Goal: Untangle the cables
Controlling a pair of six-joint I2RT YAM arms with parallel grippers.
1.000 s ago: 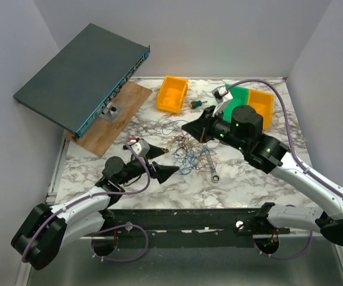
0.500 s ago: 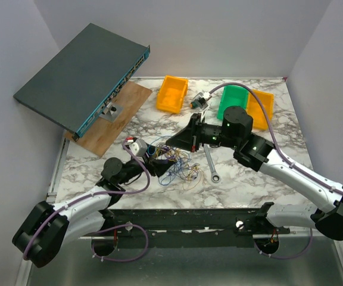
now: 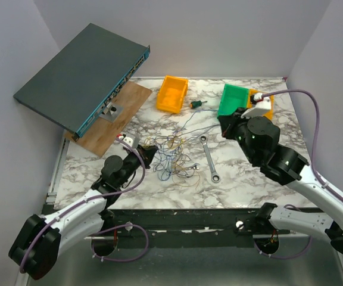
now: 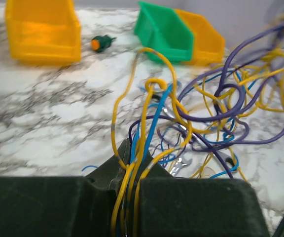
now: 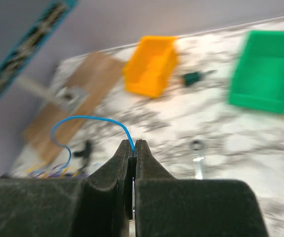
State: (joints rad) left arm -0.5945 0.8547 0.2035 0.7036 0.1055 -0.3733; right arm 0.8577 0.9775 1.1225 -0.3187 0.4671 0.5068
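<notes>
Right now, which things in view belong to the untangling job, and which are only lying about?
Job:
cables
left end effector, shut on several strands
right end effector, pinching one blue strand

Lying about:
wrench
orange bin
green bin
network switch
wooden board

Open tabletop (image 3: 82, 158) lies left of the cables (image 3: 170, 158), bounded at the rear by the wooden board (image 3: 109, 116) and the tilted switch (image 3: 82, 71). The wrench (image 3: 209, 158) lies just right of the tangle. The orange bin (image 3: 172, 94), small green tool (image 3: 197, 104) and green bin (image 3: 236, 100) obstruct the far edge.
</notes>
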